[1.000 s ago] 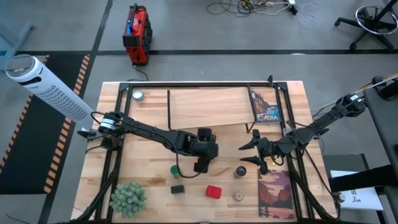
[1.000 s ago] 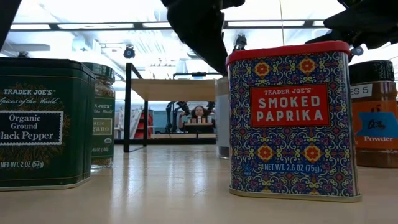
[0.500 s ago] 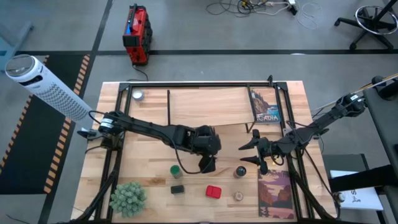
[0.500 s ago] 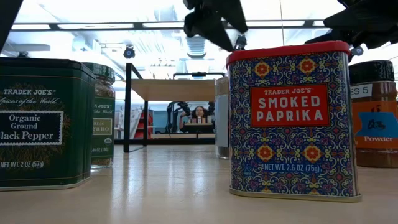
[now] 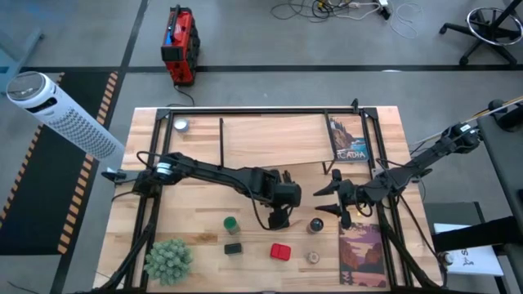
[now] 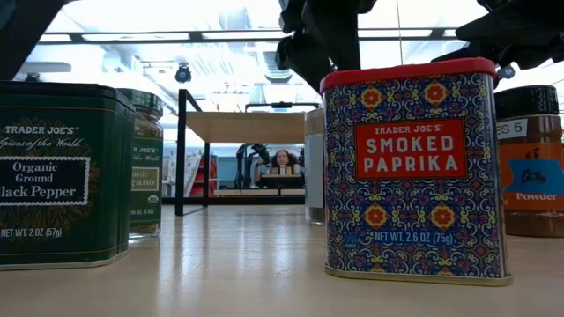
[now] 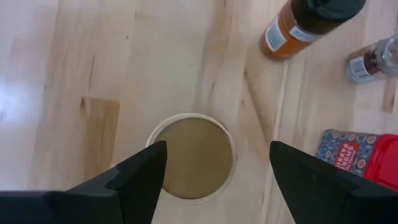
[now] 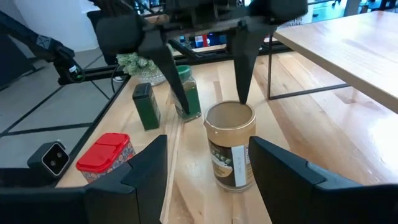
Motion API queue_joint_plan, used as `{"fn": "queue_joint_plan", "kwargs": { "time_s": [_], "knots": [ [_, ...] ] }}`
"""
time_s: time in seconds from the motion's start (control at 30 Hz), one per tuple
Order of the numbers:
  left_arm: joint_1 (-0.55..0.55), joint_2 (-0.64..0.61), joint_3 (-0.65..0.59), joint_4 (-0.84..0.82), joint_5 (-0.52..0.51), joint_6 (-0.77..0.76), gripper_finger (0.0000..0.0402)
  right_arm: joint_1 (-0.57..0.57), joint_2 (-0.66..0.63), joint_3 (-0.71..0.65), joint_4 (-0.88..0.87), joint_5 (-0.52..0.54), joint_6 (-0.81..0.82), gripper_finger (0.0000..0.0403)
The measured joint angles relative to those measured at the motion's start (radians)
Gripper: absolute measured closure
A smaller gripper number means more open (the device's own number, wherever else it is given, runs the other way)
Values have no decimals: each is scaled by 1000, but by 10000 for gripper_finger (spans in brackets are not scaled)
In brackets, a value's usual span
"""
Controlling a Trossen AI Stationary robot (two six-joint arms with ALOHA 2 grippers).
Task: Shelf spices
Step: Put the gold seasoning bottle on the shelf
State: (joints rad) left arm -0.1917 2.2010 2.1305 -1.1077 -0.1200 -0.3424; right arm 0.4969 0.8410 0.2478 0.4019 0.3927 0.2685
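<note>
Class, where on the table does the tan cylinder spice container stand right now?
In the high view, the tan cylinder spice container stands mid-table, directly beneath the open left gripper, between the green-lidded jar and the dark-lidded brown jar.

My left gripper (image 5: 279,219) hangs directly over the tan cylinder (image 7: 191,155), fingers either side. Dark-lidded brown jar (image 5: 315,225) sits right of it, red square tin (image 5: 280,251) in front, my right gripper (image 5: 327,200) beside the jar.

Left gripper (image 5: 279,219) has moved over the tan cylinder (image 7: 192,155).
</note>
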Motion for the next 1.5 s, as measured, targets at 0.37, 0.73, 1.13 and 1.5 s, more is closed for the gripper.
{"fn": "queue_joint_plan", "kwargs": {
  "time_s": [0.37,0.73,1.13,1.5],
  "knots": [
    [8,27,35,-50,-27,-5,96,0,0,0,0,0,28,204],
    [16,26,35,-48,-14,-55,37,3,0,0,0,-19,46,204],
    [17,25,-12,-41,7,-116,23,3,0,0,0,-34,34,204],
    [24,25,-93,43,6,-112,22,3,0,0,0,-34,41,204]
  ]
}}
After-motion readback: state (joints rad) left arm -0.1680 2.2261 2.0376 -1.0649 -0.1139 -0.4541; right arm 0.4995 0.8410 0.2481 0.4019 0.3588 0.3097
